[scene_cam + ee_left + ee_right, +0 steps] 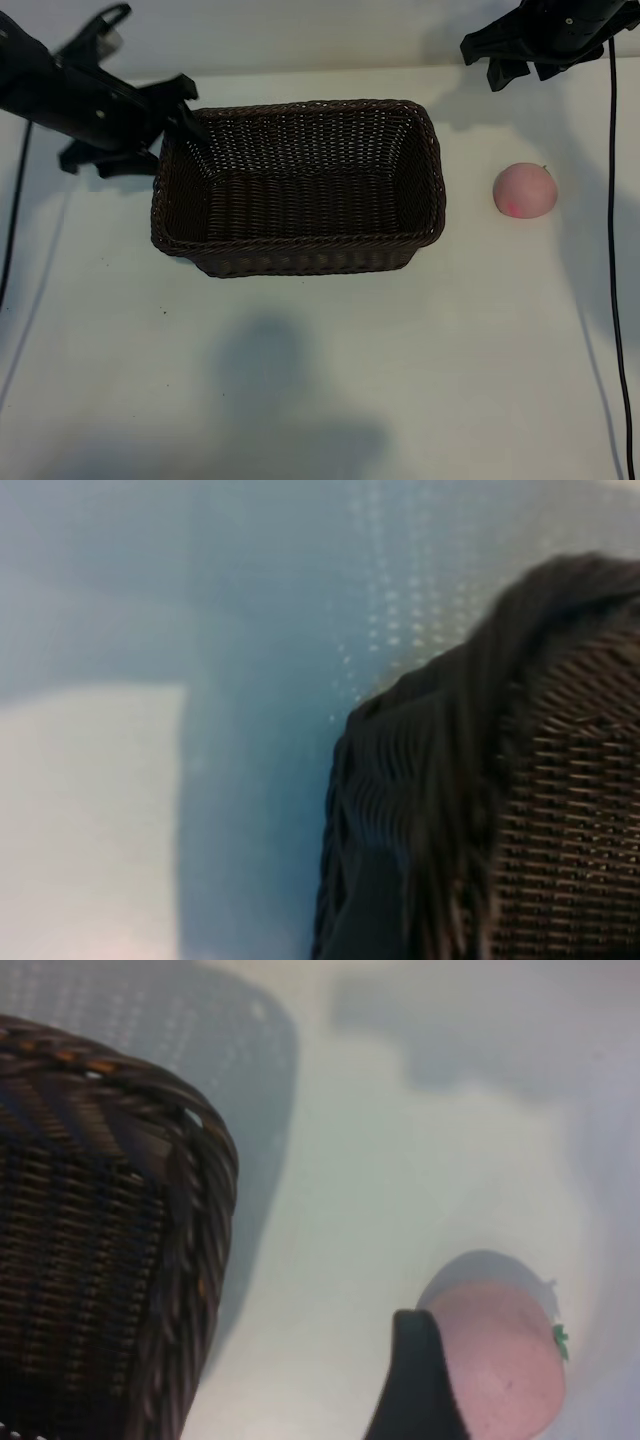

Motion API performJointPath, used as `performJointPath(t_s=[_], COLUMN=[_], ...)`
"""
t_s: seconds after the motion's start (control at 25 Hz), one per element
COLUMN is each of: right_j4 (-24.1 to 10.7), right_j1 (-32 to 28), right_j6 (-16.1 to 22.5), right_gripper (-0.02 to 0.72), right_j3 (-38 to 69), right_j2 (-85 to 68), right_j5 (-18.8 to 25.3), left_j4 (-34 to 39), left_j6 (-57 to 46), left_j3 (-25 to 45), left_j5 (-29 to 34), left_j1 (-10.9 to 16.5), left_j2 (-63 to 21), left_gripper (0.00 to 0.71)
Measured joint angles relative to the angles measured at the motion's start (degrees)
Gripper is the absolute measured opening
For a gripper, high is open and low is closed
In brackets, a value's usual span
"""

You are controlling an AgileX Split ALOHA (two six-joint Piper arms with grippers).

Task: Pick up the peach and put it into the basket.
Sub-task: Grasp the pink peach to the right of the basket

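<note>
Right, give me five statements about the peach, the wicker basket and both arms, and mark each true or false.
1. The small pale pink peach lies on the white table. True.
2. The dark brown woven wicker basket already holds fruit. False: it is empty.
3. The peach touches the basket. False: bare table separates them.
4. The left gripper is at the basket's left end. True.
5. The right gripper holds the peach. False: it hangs beyond the fruit, holding nothing.

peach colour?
The small round peach is pale pink with a brighter pink-red blotch low on its side; it shows best in the exterior view.
</note>
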Motion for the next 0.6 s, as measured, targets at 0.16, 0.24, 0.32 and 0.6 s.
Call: performJointPath(t_s=[0.16, 0.24, 0.32, 0.6], right_j4=[0.0, 0.0, 0.0, -0.2], right_j1=[0.0, 0.0, 0.0, 0.0], right_j6=[0.0, 0.0, 0.0, 0.6], right_gripper=[0.516, 0.516, 0.516, 0.516], right_j3=[0.0, 0.0, 0.0, 0.0], right_j2=[0.0, 0.0, 0.0, 0.0], right_j5=[0.4, 0.5, 0.6, 3.8], left_j4=[6.9, 10.6, 14.3, 23.9], left_j6=[-3.8, -5.4, -7.0, -9.9], left_j3=[-0.2, -0.3, -0.3, -0.4], left_j5=[1.3, 2.8, 5.2, 11.1], left_j1=[0.0, 0.0, 0.0, 0.0], left_j2=[-5.4, -7.9, -10.0, -16.9], left_gripper=[0.62, 0.615, 0.612, 0.598])
